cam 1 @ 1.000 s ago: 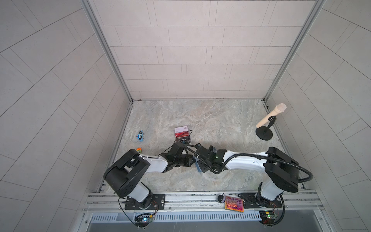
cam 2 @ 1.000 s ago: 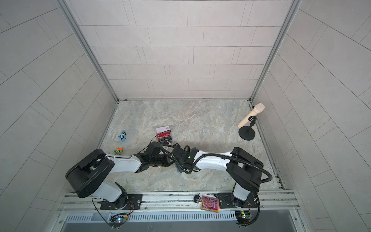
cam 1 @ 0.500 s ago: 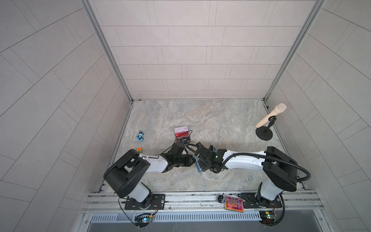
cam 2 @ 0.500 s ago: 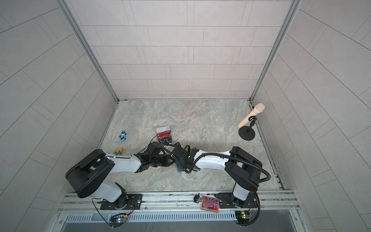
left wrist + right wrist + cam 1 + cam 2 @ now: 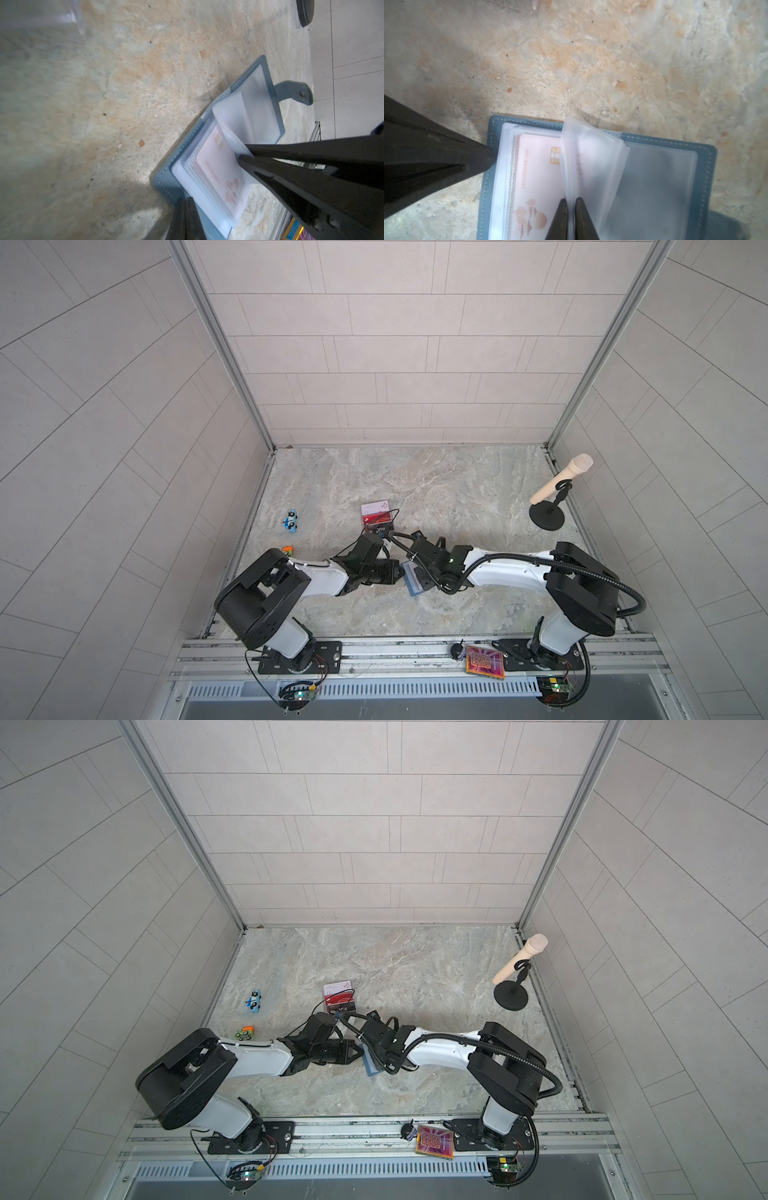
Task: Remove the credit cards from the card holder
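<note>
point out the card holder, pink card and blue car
card holder (image 5: 654, 140): right wrist view, blue cover edge
pink card (image 5: 539, 182): right wrist view, its face
blue car (image 5: 291, 521): in a top view, body

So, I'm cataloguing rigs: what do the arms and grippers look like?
The left arm and right arm have white shells and bulky black joints; a black corrugated hose runs along the right. The left gripper and right gripper are slim, tapering, matte black.

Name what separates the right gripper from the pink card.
Clear plastic: the right gripper pinches a lifted sleeve page, and the pink card sits sleeved beneath, seen in the right wrist view.
</note>
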You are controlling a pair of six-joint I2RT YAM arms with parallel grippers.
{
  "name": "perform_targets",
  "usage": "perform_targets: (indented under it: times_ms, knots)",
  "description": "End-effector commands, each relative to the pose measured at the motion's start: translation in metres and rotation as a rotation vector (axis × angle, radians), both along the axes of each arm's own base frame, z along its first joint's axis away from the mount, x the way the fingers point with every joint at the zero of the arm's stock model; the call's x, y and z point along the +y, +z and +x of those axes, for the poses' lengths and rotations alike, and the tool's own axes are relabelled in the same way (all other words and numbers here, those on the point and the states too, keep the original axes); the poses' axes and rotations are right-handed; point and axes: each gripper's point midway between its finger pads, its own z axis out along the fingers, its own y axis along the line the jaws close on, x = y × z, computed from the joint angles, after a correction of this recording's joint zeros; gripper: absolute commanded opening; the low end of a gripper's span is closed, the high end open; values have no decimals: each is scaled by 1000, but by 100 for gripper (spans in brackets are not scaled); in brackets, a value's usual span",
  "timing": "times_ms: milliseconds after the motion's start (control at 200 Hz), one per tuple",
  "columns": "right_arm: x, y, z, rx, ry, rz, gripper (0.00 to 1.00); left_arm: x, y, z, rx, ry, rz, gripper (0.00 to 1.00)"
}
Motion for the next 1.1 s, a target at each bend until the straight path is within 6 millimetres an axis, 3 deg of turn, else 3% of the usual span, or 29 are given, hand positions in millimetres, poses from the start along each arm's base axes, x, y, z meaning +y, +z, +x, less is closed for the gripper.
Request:
perform_targets:
  times_ms: [0,295,486,801,1091]
  knots:
    - [-22,7,3,-23,-48,-42,12,13,-21,-9,56,6,84,1]
    - [-47,5,8,-11,-111,-49,15,12,-21,-9,57,3,79,1]
    - [-58,4,9,-3,-135,-68,23,11,-21,-9,56,-1,73,2]
    - [-80,6,8,-5,-178,-92,25,5,-17,-6,55,-17,59,2]
    - [-106,22,8,-59,-187,-191,29,2,-8,-3,48,-24,54,4]
